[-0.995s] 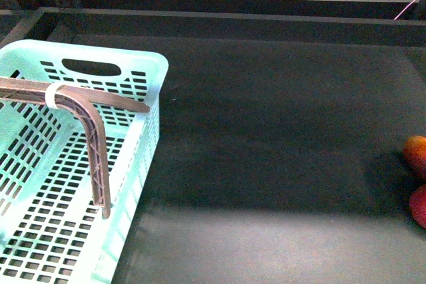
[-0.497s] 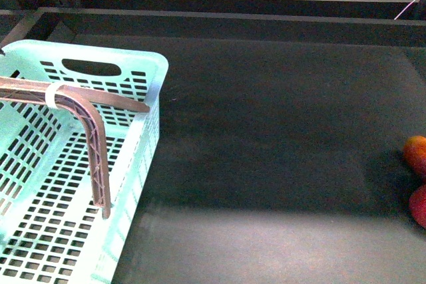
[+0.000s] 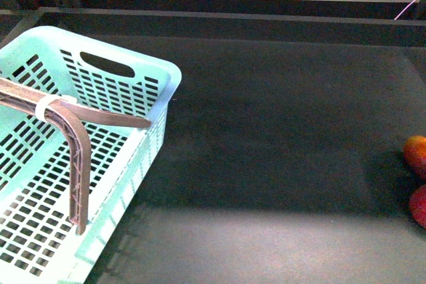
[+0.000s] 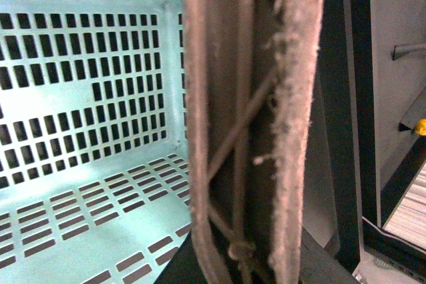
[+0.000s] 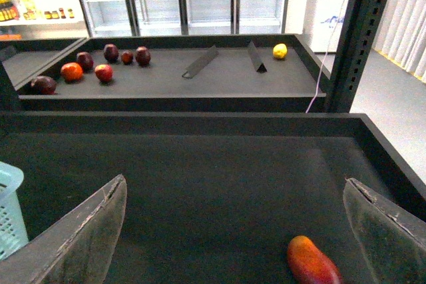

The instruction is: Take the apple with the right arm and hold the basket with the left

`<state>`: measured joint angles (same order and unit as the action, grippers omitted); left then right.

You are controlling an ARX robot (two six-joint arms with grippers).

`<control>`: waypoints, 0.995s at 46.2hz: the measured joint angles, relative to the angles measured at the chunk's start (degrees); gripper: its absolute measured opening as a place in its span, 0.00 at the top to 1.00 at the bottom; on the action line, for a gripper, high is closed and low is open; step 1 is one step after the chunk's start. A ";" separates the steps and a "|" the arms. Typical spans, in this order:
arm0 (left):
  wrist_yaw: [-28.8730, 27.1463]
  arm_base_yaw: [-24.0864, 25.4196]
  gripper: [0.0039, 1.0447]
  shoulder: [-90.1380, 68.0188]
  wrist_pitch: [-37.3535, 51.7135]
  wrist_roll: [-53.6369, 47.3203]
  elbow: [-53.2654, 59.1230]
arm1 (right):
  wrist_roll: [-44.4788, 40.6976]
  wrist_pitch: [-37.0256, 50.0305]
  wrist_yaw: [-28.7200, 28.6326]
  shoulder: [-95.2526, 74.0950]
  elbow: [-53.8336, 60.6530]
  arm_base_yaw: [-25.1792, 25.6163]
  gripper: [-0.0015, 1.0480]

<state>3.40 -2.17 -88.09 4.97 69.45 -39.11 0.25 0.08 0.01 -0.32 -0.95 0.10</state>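
Observation:
The pale mint basket [image 3: 143,164] stands at the left of the dark table, turned at an angle. My left gripper [image 3: 80,221] is out of the overhead view, and the basket's brown handle bends down over the basket. The left wrist view shows the brown ribbed handle close up beside the slotted basket floor [image 4: 86,131]. A round red fruit [image 3: 419,205], apparently the apple, lies at the table's right edge and is cut by the frame. My right gripper [image 5: 234,179] is open above the table, with nothing between its fingers.
An orange-red oblong fruit [image 3: 416,153] lies just behind the red one; the right wrist view shows the oblong fruit [image 5: 309,261] low between the fingers. A raised table wall [image 3: 266,21] runs across the back. Beyond it a shelf [image 5: 219,74] holds several red and dark fruits.
The basket has swung in the left gripper's hold: its far corner moved right and its near end moved left. The two fruits at the right have not moved.

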 joint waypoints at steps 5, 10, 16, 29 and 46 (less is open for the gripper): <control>0.72 -2.58 0.94 2.64 -1.90 -0.96 -1.31 | 0.00 0.00 0.00 0.00 0.00 0.00 0.09; 1.05 -6.34 0.94 4.98 -3.91 -1.46 -3.80 | 0.00 0.00 0.00 0.00 0.00 0.00 0.09; 1.07 -11.69 0.94 6.01 -5.31 -2.97 -7.17 | 0.00 0.00 0.00 0.00 0.00 0.00 0.09; 2.32 -22.56 0.94 6.01 -7.96 -4.92 -14.40 | 0.00 0.00 0.00 0.00 0.00 0.00 0.09; 2.16 -35.12 0.94 6.01 -8.61 -5.25 -17.90 | 0.00 0.00 0.00 0.00 0.00 0.00 0.09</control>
<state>5.56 -37.30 -82.08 -3.64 64.20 -57.01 0.25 0.08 0.01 -0.32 -0.95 0.10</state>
